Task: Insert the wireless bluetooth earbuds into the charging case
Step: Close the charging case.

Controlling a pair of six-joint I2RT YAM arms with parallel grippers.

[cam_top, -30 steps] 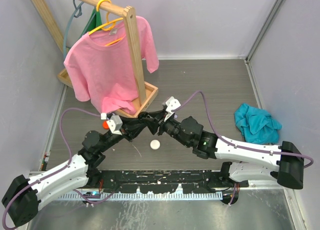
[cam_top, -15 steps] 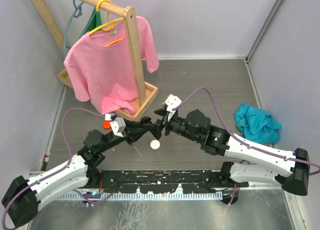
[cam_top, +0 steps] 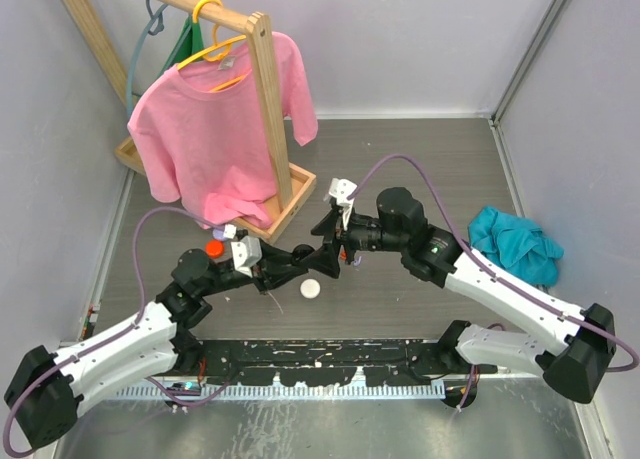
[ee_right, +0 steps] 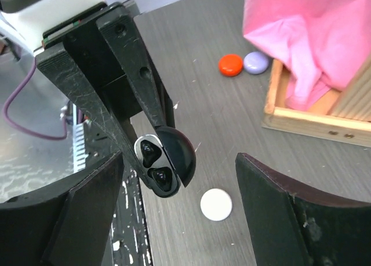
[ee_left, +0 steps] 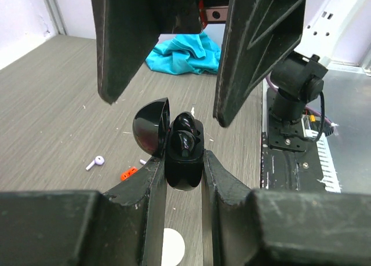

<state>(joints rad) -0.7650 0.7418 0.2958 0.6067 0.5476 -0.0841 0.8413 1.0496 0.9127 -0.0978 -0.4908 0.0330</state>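
Note:
My left gripper is shut on a black charging case and holds it above the table with its lid swung open. Two black earbuds sit in the case's wells. My right gripper is open just above the case, with its fingers standing wide on either side of it and nothing between them. On the table below lie a loose white-purple earbud and an orange-red piece. In the top view the two grippers meet at the table's middle.
A white round case lies just beneath the grippers. Orange and purple round cases lie by the wooden rack base, where a pink shirt hangs. A teal cloth lies at the right.
My right gripper has opened and moved a little sideways, staying at about the same height. The left gripper has stayed shut on the case and shifted slightly nearer.

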